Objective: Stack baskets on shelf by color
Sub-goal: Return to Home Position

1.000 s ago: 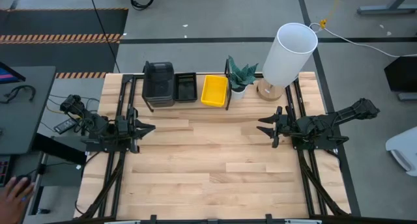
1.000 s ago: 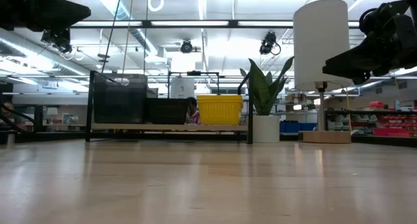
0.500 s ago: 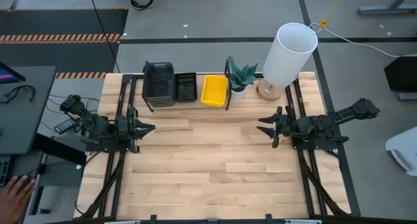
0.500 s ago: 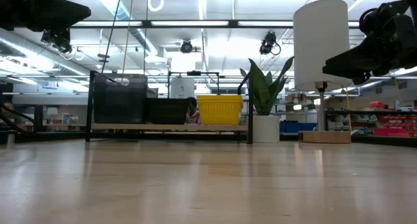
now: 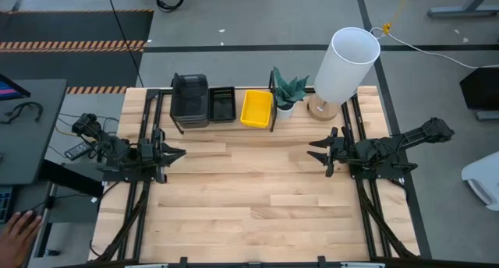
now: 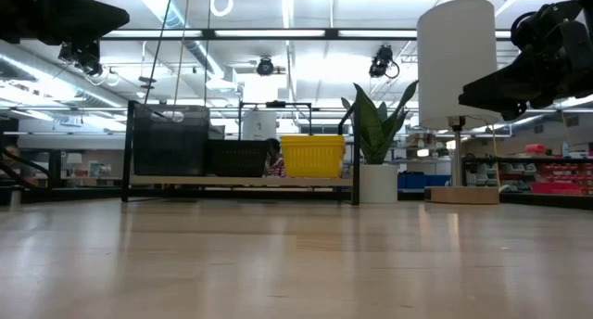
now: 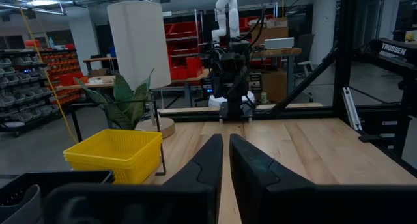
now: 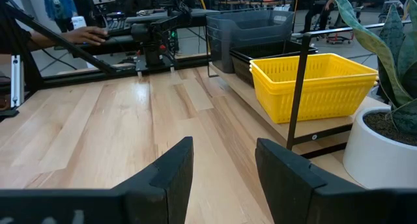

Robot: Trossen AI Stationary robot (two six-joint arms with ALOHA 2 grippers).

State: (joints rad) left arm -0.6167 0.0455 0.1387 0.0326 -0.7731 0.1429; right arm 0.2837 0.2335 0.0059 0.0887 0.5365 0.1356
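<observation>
Right gripper [image 5: 317, 153] waits part open and empty, middle right. Left gripper [image 5: 175, 152] is almost shut, middle left. I think both rest back because the baskets [image 5: 222, 104] sit sorted on the shelf [image 6: 241, 181], top middle.

TROSSEN printed on black frame bar [image 7: 396, 48].

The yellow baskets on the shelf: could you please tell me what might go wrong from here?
The yellow plastic baskets sit at the end of the light-wood shelf, close beside the potted plant; a later reach there might brush its leaves. A person's hand lies off the wooden table on the left gripper's side, so a sudden arm move could be unsafe. The right gripper waits opposite.
</observation>
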